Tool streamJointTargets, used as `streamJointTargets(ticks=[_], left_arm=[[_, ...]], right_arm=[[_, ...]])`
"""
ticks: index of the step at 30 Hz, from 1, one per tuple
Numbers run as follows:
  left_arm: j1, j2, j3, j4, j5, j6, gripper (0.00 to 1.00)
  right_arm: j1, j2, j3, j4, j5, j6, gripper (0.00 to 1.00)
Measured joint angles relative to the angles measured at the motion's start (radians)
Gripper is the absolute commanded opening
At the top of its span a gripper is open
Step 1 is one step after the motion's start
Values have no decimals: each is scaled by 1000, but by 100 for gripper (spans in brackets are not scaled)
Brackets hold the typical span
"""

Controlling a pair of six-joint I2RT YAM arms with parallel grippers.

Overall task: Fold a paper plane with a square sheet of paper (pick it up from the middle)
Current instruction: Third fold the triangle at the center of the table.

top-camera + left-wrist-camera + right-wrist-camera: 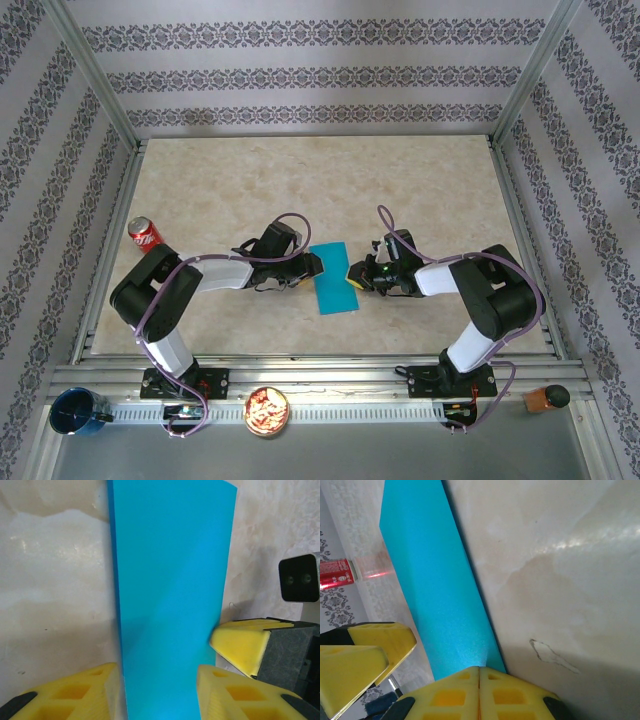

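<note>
Between left fingers (75, 690) lies the paper (170, 580), right fingers (455, 695) seemingly pinching it

Both arms are reaching forward and bending inward, their wrists facing each other near the middle. The left gripper (316, 265) is pointing right, holding its fingers (65, 695) partly open. The right gripper (356, 273) is pointing left, pressing its pads (450, 695) tight together and pinching the paper (333, 280) at its edge.
</note>
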Motion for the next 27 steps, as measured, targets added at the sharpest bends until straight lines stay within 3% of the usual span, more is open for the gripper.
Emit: streamJointTargets(ticks=[27], left_arm=[[0,31,-24,66,32,-49,40]], right_arm=[[0,2,11,-23,0,0,10]])
